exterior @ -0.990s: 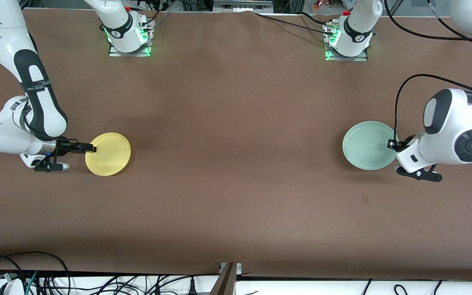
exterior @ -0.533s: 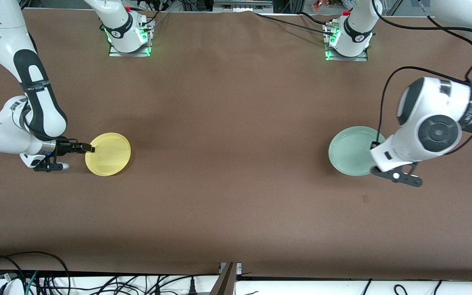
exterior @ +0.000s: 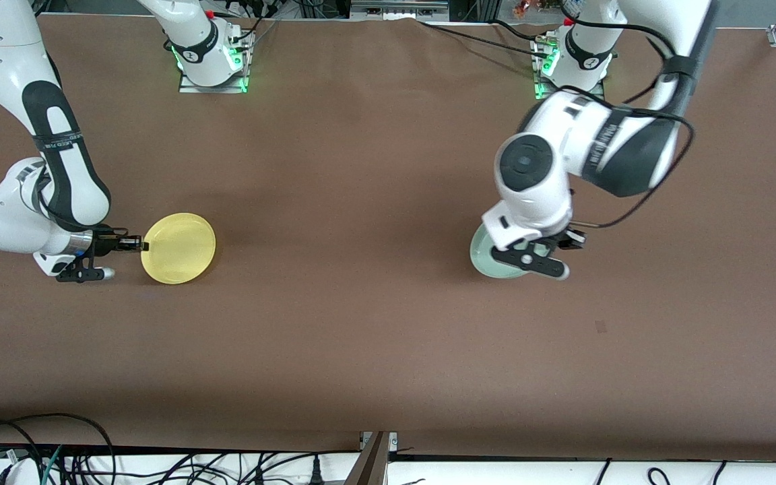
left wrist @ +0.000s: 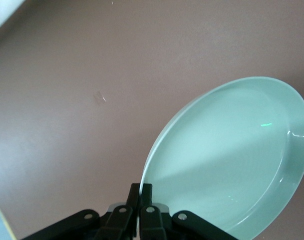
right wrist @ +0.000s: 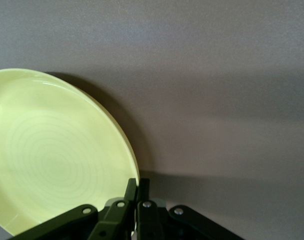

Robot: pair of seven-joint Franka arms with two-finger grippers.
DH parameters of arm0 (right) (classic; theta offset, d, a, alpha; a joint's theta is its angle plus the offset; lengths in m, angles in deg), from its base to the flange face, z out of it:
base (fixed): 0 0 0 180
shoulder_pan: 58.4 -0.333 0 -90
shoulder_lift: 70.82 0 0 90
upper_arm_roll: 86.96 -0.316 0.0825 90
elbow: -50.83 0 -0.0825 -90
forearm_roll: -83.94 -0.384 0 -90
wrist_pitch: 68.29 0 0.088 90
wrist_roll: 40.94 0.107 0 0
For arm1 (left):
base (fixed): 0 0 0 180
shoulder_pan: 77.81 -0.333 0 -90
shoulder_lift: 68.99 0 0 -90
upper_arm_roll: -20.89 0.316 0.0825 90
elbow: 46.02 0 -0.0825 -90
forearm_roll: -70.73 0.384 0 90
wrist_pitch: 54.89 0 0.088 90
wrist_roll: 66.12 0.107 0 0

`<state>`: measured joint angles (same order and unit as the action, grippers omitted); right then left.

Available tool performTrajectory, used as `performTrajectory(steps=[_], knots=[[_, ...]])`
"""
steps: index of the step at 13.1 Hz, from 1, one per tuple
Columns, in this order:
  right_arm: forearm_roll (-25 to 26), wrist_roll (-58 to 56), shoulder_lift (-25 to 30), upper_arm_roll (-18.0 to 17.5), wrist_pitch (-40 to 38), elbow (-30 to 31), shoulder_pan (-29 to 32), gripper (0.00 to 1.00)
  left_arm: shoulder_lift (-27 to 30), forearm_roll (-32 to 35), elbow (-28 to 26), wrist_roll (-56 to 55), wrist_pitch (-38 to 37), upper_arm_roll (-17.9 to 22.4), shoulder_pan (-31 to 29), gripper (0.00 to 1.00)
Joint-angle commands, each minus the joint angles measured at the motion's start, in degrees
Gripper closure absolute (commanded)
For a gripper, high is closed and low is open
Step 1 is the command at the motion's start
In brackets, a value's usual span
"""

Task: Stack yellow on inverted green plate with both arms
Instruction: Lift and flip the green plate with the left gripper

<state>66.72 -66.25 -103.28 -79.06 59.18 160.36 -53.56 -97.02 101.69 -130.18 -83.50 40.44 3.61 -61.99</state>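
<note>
Reaching low over the counter (exterior: 374, 323) at its own end, the right arm lies almost level, its wrist pointing toward the yellow plate (exterior: 179, 248). The right gripper (exterior: 137, 246) has its fingers (right wrist: 133, 192) pinched shut on the plate's rim at the edge toward that arm's end, and the right wrist view shows the rim caught between them with the plate's hollow face showing. Half a second ago those fingers sat at the same rim not fully closed; now they are clamped, and the plate has barely shifted.

Swinging in from its base, the left arm bends down steeply, its wrist and elbow folded over the green plate (exterior: 496, 259), which its body mostly hides in the front view. The left gripper (left wrist: 139, 192) has its fingers (left wrist: 145, 194) closed on that plate's rim, and the left wrist view shows the plate tilted up on edge, clear of the counter. A second ago this plate was already held up off the counter near the left arm's end; since then it has been carried toward the middle of the counter and tipped.
</note>
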Motion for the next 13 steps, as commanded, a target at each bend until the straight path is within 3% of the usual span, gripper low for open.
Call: performTrajectory(steps=[1,3,7,9,12,13], knots=[[-0.97,-1.33,-0.06,-0.52,-1.00,-0.62,0.44,1.00,-4.04,11.79,3.65,-7.55,-6.01,1.19,9.11,1.00],[-0.97,-1.50,0.55,-0.52,-1.53,-2.55,0.44,1.00,-6.58,18.23,4.70,-13.62,-10.06,1.28,15.10,1.00],[-0.97,-0.62,1.08,-0.17,-16.00,-12.12,0.62,1.00,-14.66,23.69,12.43,-17.51,-16.48,4.08,26.95,1.00],[-0.89,-1.15,1.61,0.01,-19.71,-14.77,0.70,1.00,-17.39,26.86,12.88,-17.95,-17.37,11.79,36.87,1.00],[-0.01,-1.15,3.89,0.01,-25.41,-19.06,0.71,1.00,-23.71,27.31,13.50,-18.04,-17.02,27.68,51.64,1.00],[-0.01,-1.15,4.07,0.01,-29.18,-22.30,0.71,1.00,-25.99,27.31,15.15,-18.04,-17.02,31.30,54.99,1.00]])
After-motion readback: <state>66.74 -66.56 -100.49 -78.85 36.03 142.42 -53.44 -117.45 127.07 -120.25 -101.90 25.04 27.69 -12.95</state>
